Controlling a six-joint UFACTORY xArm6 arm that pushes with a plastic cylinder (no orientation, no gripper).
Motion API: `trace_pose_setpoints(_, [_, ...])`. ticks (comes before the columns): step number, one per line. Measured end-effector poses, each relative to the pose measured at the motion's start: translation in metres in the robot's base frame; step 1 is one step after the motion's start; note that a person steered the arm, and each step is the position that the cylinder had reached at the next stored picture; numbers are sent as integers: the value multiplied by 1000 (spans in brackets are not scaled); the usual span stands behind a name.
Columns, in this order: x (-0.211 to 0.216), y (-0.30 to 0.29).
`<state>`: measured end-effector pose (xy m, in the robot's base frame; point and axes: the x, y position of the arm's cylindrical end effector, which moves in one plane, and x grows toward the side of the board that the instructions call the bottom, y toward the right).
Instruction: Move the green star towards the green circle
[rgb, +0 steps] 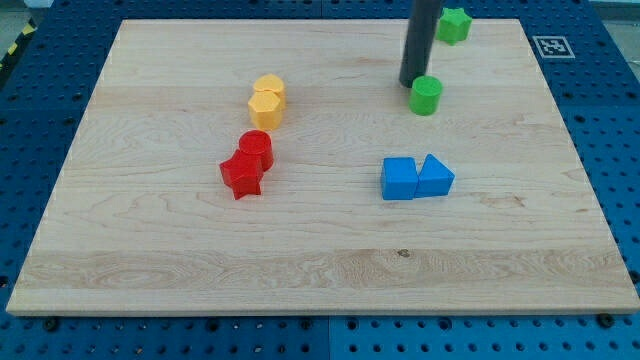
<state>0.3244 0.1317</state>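
The green star (455, 24) lies near the view's top right, close to the board's top edge. The green circle (426, 95) sits below it and a little left. My dark rod comes down from the top, and my tip (411, 82) rests on the board just left of the green circle, touching or nearly touching it. The tip is below and to the left of the green star, well apart from it.
A yellow pair of blocks (267, 101) sits left of centre. A red circle (256, 148) and red star (241, 176) lie below them. A blue cube (399, 179) and blue triangle (435, 176) touch at centre right. The wooden board (150, 250) ends near the star.
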Motion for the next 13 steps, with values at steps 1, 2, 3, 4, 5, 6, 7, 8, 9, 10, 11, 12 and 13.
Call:
trace_pose_setpoints(1, [0,9])
trace_pose_setpoints(2, [-12,9])
trace_pose_setpoints(3, [-24,32])
trace_pose_setpoints(4, [-24,75])
trace_pose_setpoints(5, [-24,96])
trace_pose_setpoints(6, [-24,97])
trace_pose_setpoints(7, [-24,106])
trace_pose_setpoints(8, [-24,113])
trace_pose_setpoints(9, [-24,113])
trace_pose_setpoints(10, [-25,113])
trace_pose_setpoints(11, [-25,113])
trace_pose_setpoints(12, [-25,113])
trace_pose_setpoints(13, [-28,124])
